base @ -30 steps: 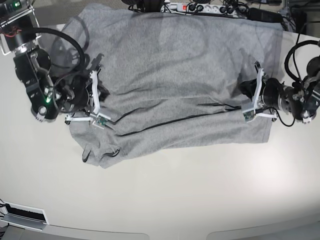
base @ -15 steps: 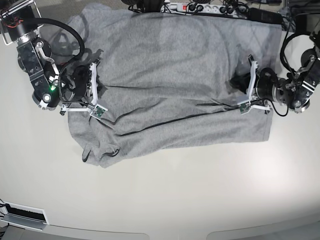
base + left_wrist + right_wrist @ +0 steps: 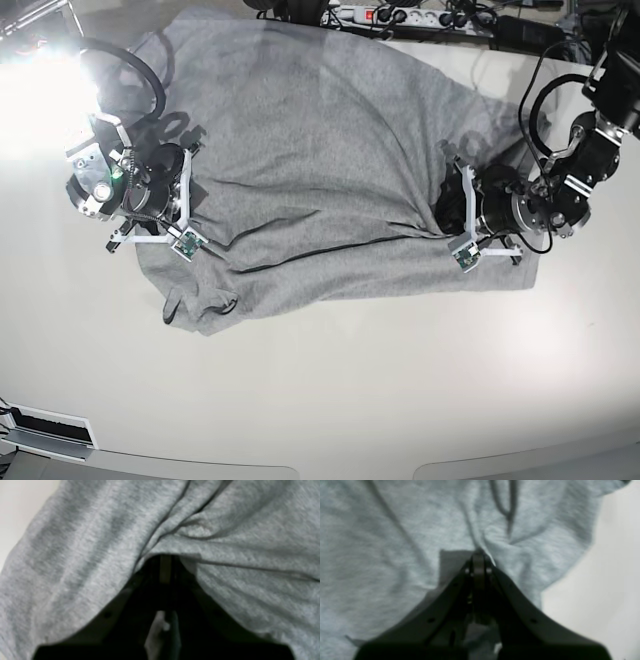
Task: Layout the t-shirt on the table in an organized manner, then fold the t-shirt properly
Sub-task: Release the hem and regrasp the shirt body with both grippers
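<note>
Grey t-shirt (image 3: 320, 150) spread rumpled on white counter (image 3: 330, 400), fabric pinched by left gripper (image 3: 447, 215) mid-right, by right gripper (image 3: 190, 200) mid-left.

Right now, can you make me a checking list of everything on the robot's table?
Surface: the table, glossy off-white, bare in front.
Job's things: the t-shirt, grey, spread but creased, not folded yet; the far right part is pulled in.
Clutter: nothing seen on the table besides the shirt.
Grippers: right gripper jaws shut on the shirt's cloth; left gripper jaws shut on a bunched fold.
Cables: black cables loop off both arms.
Surroundings: power strip and plugs past the far edge.
</note>
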